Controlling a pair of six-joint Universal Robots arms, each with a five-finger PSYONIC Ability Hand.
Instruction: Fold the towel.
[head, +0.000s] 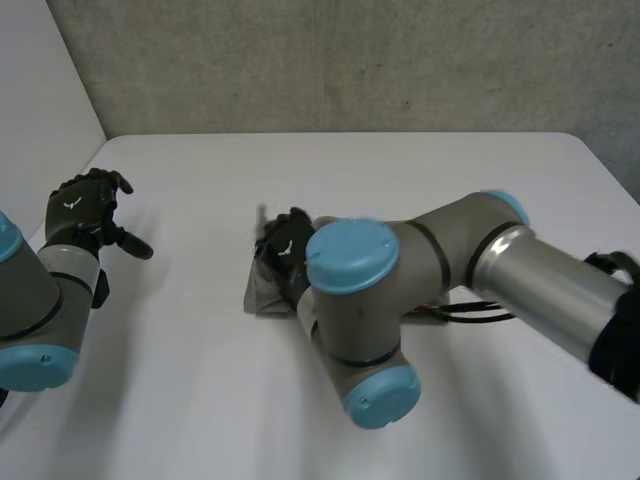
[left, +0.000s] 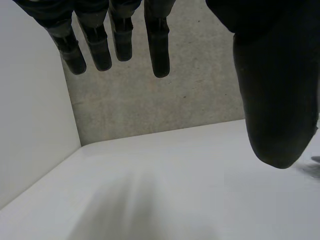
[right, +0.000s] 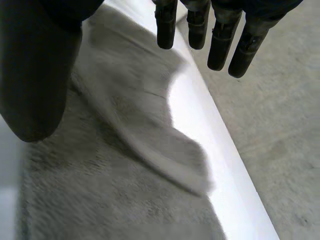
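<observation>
Grey towel (right: 125, 165) of nubby terry cloth; the white surface (head: 400, 180) is smooth and matt; the wall (head: 350, 60) is rough and speckled.

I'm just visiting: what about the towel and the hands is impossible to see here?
- Head view: the right arm covers most of the towel, hiding its outline and folds.
- Head view: whether the right hand presses the towel or hovers is too small to tell.
- Right wrist view: the towel runs past the view's edge, cutting off its corners.
</observation>
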